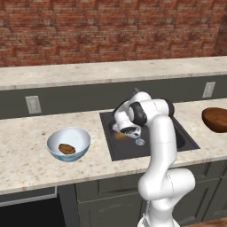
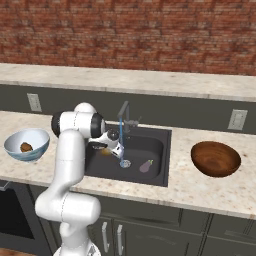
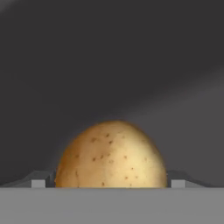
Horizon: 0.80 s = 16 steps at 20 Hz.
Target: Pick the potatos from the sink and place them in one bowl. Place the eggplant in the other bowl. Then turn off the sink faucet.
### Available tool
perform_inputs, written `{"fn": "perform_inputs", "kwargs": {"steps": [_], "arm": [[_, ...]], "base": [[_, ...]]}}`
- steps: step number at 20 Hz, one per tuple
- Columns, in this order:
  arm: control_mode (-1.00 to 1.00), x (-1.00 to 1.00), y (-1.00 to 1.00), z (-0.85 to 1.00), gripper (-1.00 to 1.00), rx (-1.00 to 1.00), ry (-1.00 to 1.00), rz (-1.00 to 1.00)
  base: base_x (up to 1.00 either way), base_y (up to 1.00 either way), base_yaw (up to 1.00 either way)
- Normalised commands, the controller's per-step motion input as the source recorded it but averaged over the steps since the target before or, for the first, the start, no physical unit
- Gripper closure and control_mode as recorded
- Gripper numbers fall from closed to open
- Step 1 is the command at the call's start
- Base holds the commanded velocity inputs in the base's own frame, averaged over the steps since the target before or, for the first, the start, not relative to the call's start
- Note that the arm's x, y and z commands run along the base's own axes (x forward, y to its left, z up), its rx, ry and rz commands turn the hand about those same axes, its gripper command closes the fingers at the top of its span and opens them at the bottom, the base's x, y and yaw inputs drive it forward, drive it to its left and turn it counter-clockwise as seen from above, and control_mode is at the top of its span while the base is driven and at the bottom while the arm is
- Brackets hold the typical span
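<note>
Down in the dark sink (image 2: 156,142) my gripper (image 3: 108,183) stands open. Its two fingertips (image 3: 38,183) flank the round golden potato (image 3: 111,155) closely, and I cannot tell whether they touch it. From the base the same potato (image 1: 119,135) (image 2: 105,151) peeks out beside the hand. The darker potato (image 1: 66,149) (image 2: 26,147) lies in the pale blue-white bowl (image 1: 56,153) (image 2: 39,150) on the counter to the left. A pale purple eggplant (image 2: 146,166) rests on the sink floor to the right of the drain (image 2: 124,163). The dark brown bowl (image 2: 216,158) (image 1: 216,119) stands empty to the right. Water runs from the faucet (image 2: 125,117).
The faucet's post and spout rise at the back of the sink, just behind my hand. Wall outlets (image 1: 33,104) (image 2: 238,119) sit on the dark backsplash. A raised ledge and a brick wall (image 2: 128,35) close off the far side.
</note>
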Motion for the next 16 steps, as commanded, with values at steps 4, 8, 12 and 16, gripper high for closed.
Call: {"fn": "perform_inputs", "kwargs": {"steps": [4, 8, 12, 16], "arm": [[-1.00, 0.00, 0.01, -0.40, 1.00, 0.00, 0.19, -0.04], [-1.00, 0.00, 0.00, -0.09, 1.00, 0.00, 0.06, -0.01], [-1.00, -0.06, -0.02, 0.00, 1.00, 0.00, 0.00, 0.00], [-1.00, -0.48, -0.26, 0.04, 1.00, 0.00, -0.01, 0.00]], "base": [[0.00, 0.00, 0.00], [0.00, 0.00, 0.00], [0.00, 0.00, 0.00], [0.00, 0.00, 0.00]]}}
